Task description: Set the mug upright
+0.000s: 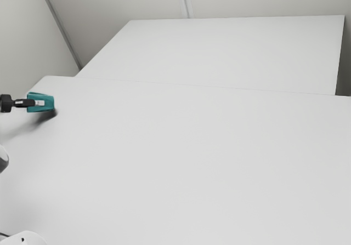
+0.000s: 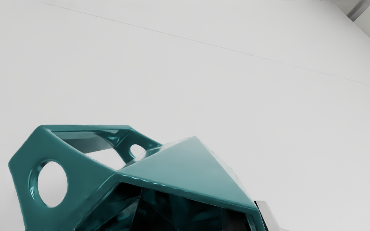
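Around the mug (image 2: 185, 163), a white tabletop (image 1: 192, 163), smooth and matte. Beyond the mug, one thin seam (image 1: 219, 86), then a second white surface (image 1: 230, 53), with pale walls (image 1: 109, 4) and a grey strip (image 1: 185, 1) farther off. Just beside the mug, one dark shadow (image 1: 49, 116). Well apart from the mug, toward the exterior view's near edge, one rounded white piece (image 1: 27, 240) with a small dark hole. Directly at the mug, on the exterior view's left of it, one black gripper (image 1: 39, 103), clenched on the mug's wall: one finger outside, the other dark within the mouth.

Container: one mug, near the exterior view's left edge, tipped, mouth toward the gripper; whether touching the tabletop, impossible to tell. Inside the mug, deep shadow over faceted walls; further contents too dark to read.

Finish: glossy teal, flat facets, crisp ridges, one broad face paler. Beside the mug's mouth, one angular loop handle (image 2: 56, 144), pierced with round holes.
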